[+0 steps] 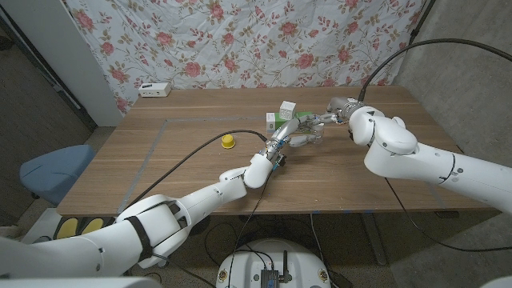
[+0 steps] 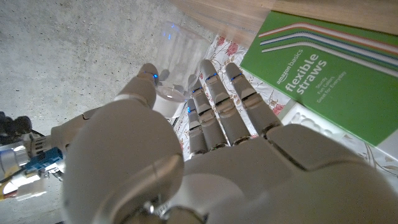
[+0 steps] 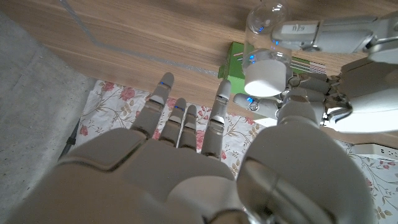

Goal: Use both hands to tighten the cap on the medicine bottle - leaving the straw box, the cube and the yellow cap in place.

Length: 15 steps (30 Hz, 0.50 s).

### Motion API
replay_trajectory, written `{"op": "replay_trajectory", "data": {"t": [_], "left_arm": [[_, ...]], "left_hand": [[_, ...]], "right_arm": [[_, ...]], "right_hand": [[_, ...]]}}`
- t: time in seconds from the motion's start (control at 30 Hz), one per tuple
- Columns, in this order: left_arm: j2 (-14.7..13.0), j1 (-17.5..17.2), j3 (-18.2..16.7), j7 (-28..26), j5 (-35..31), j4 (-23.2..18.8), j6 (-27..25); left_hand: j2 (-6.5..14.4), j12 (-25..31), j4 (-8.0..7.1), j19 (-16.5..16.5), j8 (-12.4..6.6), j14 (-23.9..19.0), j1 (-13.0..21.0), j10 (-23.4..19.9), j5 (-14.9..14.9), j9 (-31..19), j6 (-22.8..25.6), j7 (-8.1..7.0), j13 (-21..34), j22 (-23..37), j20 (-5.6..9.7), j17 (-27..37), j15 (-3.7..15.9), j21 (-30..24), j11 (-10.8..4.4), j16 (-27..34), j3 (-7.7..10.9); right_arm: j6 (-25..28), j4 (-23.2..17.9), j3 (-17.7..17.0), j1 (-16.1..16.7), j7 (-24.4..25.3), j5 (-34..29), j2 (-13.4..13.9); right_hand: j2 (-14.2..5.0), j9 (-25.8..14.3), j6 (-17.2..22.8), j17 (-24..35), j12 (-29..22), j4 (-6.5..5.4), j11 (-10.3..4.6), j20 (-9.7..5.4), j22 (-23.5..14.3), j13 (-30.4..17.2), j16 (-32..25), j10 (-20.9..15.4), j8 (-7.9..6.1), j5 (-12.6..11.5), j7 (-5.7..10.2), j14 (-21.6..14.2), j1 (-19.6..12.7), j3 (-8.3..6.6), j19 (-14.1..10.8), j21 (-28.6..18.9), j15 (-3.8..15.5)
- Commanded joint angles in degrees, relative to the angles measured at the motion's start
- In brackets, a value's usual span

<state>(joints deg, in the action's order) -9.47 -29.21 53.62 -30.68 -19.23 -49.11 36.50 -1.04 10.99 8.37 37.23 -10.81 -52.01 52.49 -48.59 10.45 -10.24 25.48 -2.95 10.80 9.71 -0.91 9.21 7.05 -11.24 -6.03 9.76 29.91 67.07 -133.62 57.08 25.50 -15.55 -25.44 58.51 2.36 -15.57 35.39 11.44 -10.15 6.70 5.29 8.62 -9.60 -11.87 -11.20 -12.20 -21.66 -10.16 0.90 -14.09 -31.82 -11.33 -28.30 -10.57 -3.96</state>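
left hand [image 2: 205, 155] beside "amazonbasics flexible straws" box [image 2: 329, 74]

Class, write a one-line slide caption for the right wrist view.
Left hand grips the clear medicine bottle below its white cap; right hand waits open.

left hand [image 1: 278, 146] gripping, right hand [image 1: 318, 126] beside, fingers apart.

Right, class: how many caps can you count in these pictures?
2: a yellow cap loose on the table, and a white cap on the bottle in the left hand. Others may be hidden.
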Motion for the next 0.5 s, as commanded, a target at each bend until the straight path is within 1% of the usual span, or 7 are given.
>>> {"op": "replay_trajectory", "data": {"t": [0.03,0.17,0.2,0.27,0.33,0.47,0.5], "left_arm": [[-0.02,-0.19,-0.07,0.23,0.19,-0.08,-0.23],[-0.03,-0.19,-0.05,0.21,0.14,-0.10,-0.27],[-0.05,-0.20,-0.05,0.19,0.12,-0.14,-0.31],[-0.10,-0.23,-0.06,0.21,0.10,-0.30,-0.43],[-0.17,-0.28,-0.08,0.33,0.14,-0.47,-0.54],[-0.20,-0.33,-0.09,0.43,0.14,-0.63,-0.63],[-0.20,-0.34,-0.09,0.50,0.18,-0.67,-0.66]], "left_hand": [[0.57,0.40,0.07,-0.21,-0.01,-0.23,0.34,-2.66,0.17,-0.22,0.26,-0.24,0.25,0.18,-0.05,0.08,4.89,0.15,-2.21,0.22,0.32],[0.58,0.42,0.08,-0.18,-0.01,-0.20,0.35,-2.72,0.17,-0.22,0.25,-0.20,0.25,0.18,-0.05,0.07,4.92,0.13,-2.10,0.20,0.34],[0.58,0.41,0.08,-0.23,-0.01,-0.19,0.35,-2.70,0.18,-0.22,0.23,-0.17,0.25,0.18,-0.08,0.07,4.93,0.14,-2.11,0.19,0.35],[0.62,0.41,0.04,-0.24,-0.01,-0.21,0.31,-2.69,0.18,-0.22,0.23,-0.19,0.25,0.18,-0.09,0.08,4.90,0.14,-2.07,0.20,0.36],[0.62,0.41,0.06,-0.22,-0.02,-0.19,0.35,-2.71,0.18,-0.22,0.25,-0.22,0.25,0.18,-0.07,0.07,4.94,0.14,-2.10,0.20,0.37],[0.63,0.36,0.04,-0.23,-0.02,-0.18,0.31,-2.60,0.18,-0.22,0.23,-0.20,0.25,0.18,-0.11,0.07,4.89,0.13,-2.05,0.19,0.38],[0.62,0.40,0.05,-0.23,-0.03,-0.19,0.31,-2.70,0.17,-0.22,0.26,-0.24,0.25,0.18,-0.09,0.07,4.90,0.13,-2.28,0.20,0.37]], "right_arm": [[-2.18,-1.17,-2.43,-0.46,-4.58,2.32,2.07],[-2.89,-1.26,-3.04,-0.90,-6.50,3.26,2.50],[-3.08,-1.24,-3.10,-1.11,-7.11,3.48,2.59],[-3.65,-1.24,-3.75,-0.90,-7.47,4.16,2.70],[-3.82,-1.30,-3.66,-1.02,-7.84,3.90,2.79],[-4.30,-1.54,-4.18,-0.61,-7.96,3.87,2.93],[-4.25,-1.59,-4.17,-0.55,-7.98,3.70,2.92]], "right_hand": [[-0.29,-0.44,-3.18,-0.04,-0.10,1.10,-0.50,0.71,-0.13,-0.13,0.48,2.18,1.22,-0.57,0.07,1.70,-2.02,-0.87,1.46,0.34,-0.60],[-0.69,-0.55,-5.33,-0.10,-0.25,1.71,-0.26,0.93,-0.12,-0.14,0.44,3.23,2.14,-0.91,0.33,2.45,-3.26,-1.51,2.00,0.29,-0.76],[-0.73,-0.59,-5.54,-0.12,-0.18,1.87,-0.42,1.05,-0.12,-0.14,0.47,3.80,2.25,-0.98,0.30,2.78,-3.58,-1.66,2.30,0.33,-0.80],[-0.86,-0.62,-6.36,-0.16,-0.18,2.17,-0.38,1.27,-0.11,-0.14,0.58,4.59,2.65,-1.19,0.41,3.54,-4.28,-2.00,2.80,0.37,-1.13],[-0.98,-0.63,-6.88,-0.18,-0.13,2.39,-0.38,1.35,-0.10,-0.14,0.59,5.21,2.89,-1.36,0.65,3.89,-4.85,-2.29,2.98,0.35,-1.27],[-1.35,-0.57,-6.72,-0.19,-0.34,2.80,-0.40,1.37,-0.09,-0.14,0.45,5.40,2.92,-1.74,1.34,4.06,-6.07,-2.93,3.09,0.26,-1.36],[-1.43,-0.54,-6.40,-0.20,-0.42,2.96,-0.39,1.40,-0.09,-0.14,0.40,5.45,2.82,-1.87,1.73,4.09,-6.56,-3.16,3.12,0.22,-1.36]]}}
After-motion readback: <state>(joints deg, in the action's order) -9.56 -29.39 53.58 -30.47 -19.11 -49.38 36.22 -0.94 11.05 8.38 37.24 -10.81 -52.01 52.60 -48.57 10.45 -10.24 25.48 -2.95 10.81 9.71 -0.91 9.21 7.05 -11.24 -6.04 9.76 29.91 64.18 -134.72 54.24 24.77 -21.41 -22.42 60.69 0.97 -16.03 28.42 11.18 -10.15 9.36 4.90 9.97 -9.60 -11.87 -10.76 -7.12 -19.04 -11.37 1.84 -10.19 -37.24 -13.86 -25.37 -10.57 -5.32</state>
